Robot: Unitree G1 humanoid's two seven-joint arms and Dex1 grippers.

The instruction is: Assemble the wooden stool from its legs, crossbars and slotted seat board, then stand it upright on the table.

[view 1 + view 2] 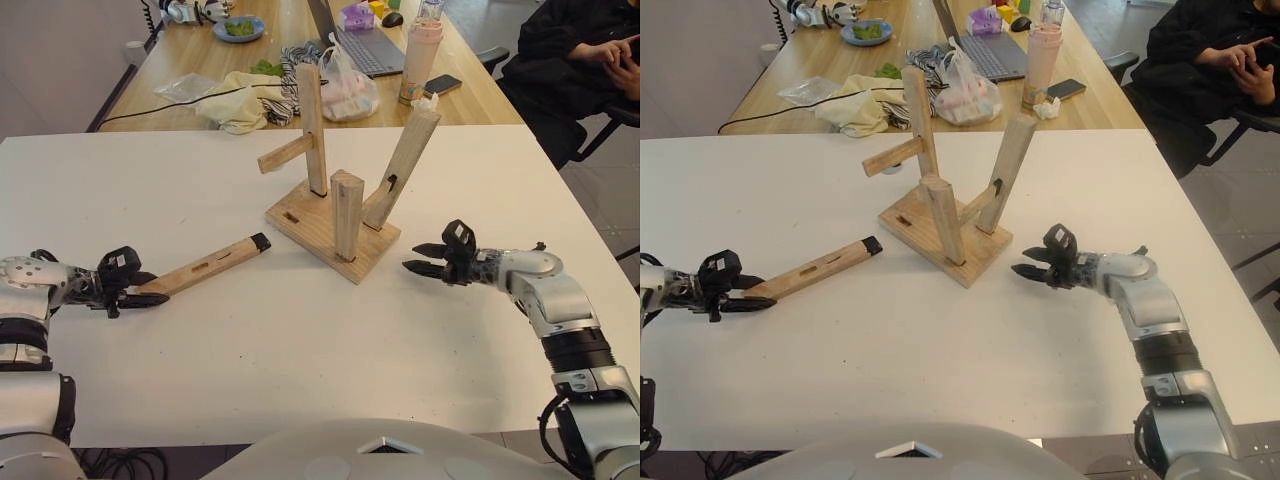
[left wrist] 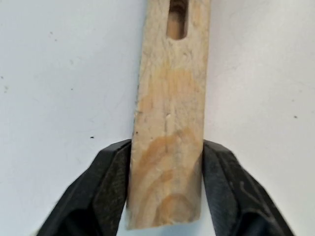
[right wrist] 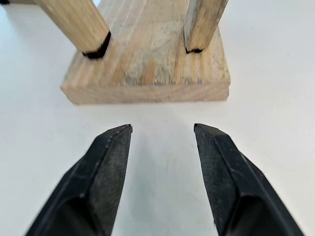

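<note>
Seat board [image 1: 305, 222] lay flat in the middle of the desk [image 1: 300, 370], well back from every edge. Three legs [image 1: 313, 130] stuck up from it, one tilted, with a crossbar [image 1: 285, 155] on the rear one. Fourth leg [image 1: 205, 265] lay loose to the left, its far end close to the board. Left claw [image 1: 148, 296] was clamped on its near end, close to the desk's left edge. Right claw [image 1: 412, 257] was half open and empty, just off the board's right corner, not touching.
</note>
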